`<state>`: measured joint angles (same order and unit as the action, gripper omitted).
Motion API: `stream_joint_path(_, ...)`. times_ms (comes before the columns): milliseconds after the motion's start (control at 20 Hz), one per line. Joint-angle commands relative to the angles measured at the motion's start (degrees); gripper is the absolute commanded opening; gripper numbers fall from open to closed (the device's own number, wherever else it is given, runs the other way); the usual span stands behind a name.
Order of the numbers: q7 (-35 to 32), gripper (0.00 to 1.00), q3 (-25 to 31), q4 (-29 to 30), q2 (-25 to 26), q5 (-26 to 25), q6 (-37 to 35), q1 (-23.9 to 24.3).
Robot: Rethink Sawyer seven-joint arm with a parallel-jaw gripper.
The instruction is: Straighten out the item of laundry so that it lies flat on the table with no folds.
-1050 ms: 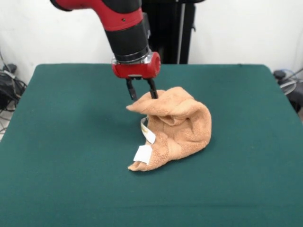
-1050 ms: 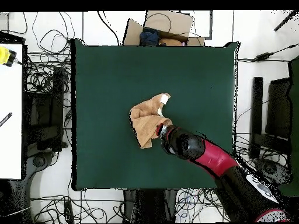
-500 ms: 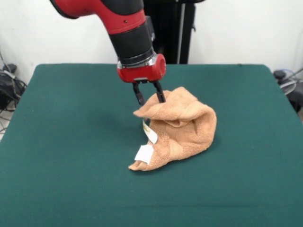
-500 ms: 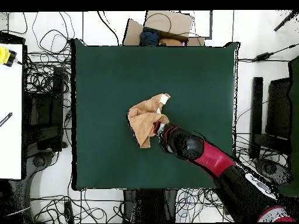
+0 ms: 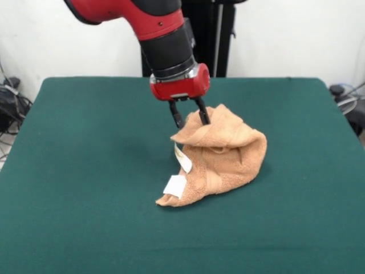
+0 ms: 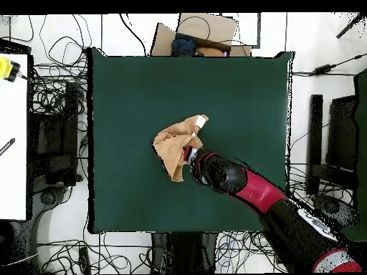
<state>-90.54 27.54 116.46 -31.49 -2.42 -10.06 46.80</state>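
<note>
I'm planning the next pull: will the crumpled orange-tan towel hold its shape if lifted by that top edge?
Probably not. The orange-tan terry towel sags in soft folds below the end effector, so it looks floppy. It seems light, since one pinched edge holds the bunch up. Its looped pile would likely drag, not slide, on the dark green felt table.

One towel [image 5: 225, 157] (bunched), two white tags [image 5: 174, 185], one table [image 5: 85, 171], one pincer [image 5: 190, 117]

A cardboard box [image 6: 208, 30] is being seen at 12 o'clock in the overhead view, with dark blue and orange items lying in it. Black cables [image 6: 54, 100] are sprawling at 9 o'clock beside a white surface [image 6: 13, 136], on which a yellow object [image 6: 6, 68] is resting.
</note>
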Motion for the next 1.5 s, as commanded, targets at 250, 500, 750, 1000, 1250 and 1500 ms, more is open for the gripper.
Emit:
stream_joint_path(250, -8.6, 1.00, 5.2, 2.6, 0.0, -0.8, 2.4, -1.0)
stream_joint_path(500, -8.7, 1.00, 4.8, 2.3, 1.4, -1.9, 4.7, -1.5)
stream_joint_path(750, -8.9, 1.00, 4.0, 1.9, 1.6, -2.4, 5.9, -2.5)
stream_joint_path(1000, -9.1, 1.00, 2.8, 2.0, 1.7, -3.0, 7.2, -3.7)
stream_joint_path(1250, -9.0, 1.00, -0.3, 1.1, 0.8, -2.9, 7.2, -5.8)
stream_joint_path(1500, -8.8, 1.00, -0.5, 0.6, 1.1, -3.4, 8.7, -6.6)
